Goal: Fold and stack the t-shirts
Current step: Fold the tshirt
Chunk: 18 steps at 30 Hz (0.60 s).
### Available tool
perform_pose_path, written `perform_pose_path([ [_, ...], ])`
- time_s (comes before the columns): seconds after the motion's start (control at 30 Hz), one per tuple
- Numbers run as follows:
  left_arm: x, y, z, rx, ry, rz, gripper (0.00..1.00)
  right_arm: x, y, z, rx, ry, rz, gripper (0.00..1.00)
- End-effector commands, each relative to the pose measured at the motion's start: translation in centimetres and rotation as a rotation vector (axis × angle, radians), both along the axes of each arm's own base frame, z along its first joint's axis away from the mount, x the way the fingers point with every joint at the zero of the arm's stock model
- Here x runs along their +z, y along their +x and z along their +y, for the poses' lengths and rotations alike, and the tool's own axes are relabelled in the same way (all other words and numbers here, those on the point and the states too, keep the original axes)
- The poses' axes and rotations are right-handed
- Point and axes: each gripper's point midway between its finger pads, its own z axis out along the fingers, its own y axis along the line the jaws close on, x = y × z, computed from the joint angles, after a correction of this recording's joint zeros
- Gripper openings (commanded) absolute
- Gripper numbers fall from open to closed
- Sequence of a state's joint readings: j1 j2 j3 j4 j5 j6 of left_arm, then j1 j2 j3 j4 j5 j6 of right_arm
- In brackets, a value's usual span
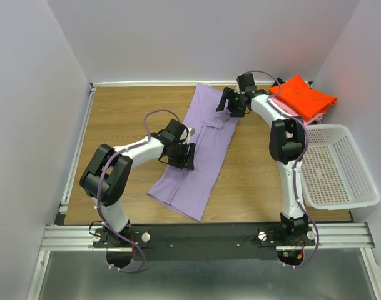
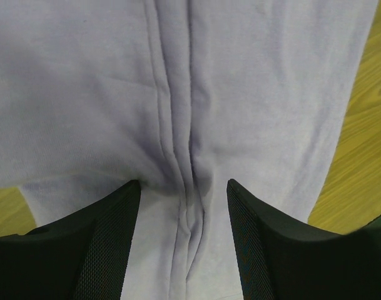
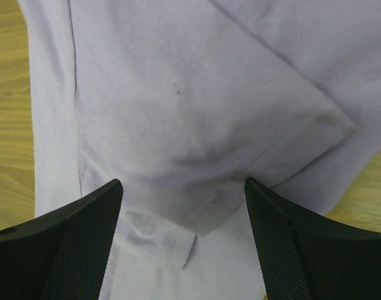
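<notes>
Open-jawed, the left gripper (image 1: 181, 157) and right gripper (image 1: 229, 103) hung over the purple shirt (image 1: 204, 175), apparently set to pinch its next fold.

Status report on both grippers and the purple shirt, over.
Left gripper open over lavender shirt, at middle crease. Right gripper open over its folded sleeve. White basket apart, at right.

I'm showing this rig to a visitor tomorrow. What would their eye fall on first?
The long lavender-purple cloth t-shirt, folded into a narrow strip, lies diagonally across the wooden table, with the left gripper and right gripper both open over it. At the far right corner a bright orange-red folded t-shirt sits behind the white plastic mesh basket.
</notes>
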State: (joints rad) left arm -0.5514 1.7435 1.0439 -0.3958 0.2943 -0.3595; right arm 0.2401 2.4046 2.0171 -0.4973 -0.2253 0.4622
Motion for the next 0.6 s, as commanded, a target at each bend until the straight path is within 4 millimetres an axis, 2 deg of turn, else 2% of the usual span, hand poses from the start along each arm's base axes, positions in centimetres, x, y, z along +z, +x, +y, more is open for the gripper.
perform_pose_path([
  [0.0,-2.7,-3.4,-1.1,-0.078,0.024,0.123,0.66,-3.0,0.1,-0.2,0.002,-0.040,0.040,0.86],
  [0.07,-2.8,-4.0,-1.7,-0.095,0.025,0.134,0.66,-4.1,0.3,-0.4,-0.003,-0.050,0.050,0.86],
  [0.23,-3.0,-4.8,-2.3,-0.091,0.048,0.163,0.66,-5.3,1.2,-0.5,-0.017,-0.068,0.046,0.86],
  [0.3,-2.8,-4.8,-2.6,-0.093,0.048,0.163,0.66,-4.7,2.3,-0.3,-0.020,-0.059,0.019,0.86],
  [0.33,-2.6,-4.8,-2.7,-0.092,0.044,0.164,0.66,-5.4,2.3,-0.2,-0.019,-0.058,0.028,0.86],
  [0.37,-2.4,-4.8,-3.0,-0.095,0.033,0.166,0.66,-5.2,2.7,0.0,-0.021,-0.047,0.022,0.86],
  [0.4,-2.1,-4.5,-3.3,-0.098,0.023,0.155,0.66,-4.5,3.4,0.4,-0.020,-0.035,-0.001,0.86],
  [0.43,-1.9,-4.4,-3.5,-0.101,0.017,0.152,0.66,-5.1,3.5,0.6,-0.019,-0.024,0.009,0.86],
  [0.57,-1.2,-3.3,-3.7,-0.087,0.029,0.116,0.66,-4.4,4.5,1.2,-0.006,0.003,-0.018,0.86],
])
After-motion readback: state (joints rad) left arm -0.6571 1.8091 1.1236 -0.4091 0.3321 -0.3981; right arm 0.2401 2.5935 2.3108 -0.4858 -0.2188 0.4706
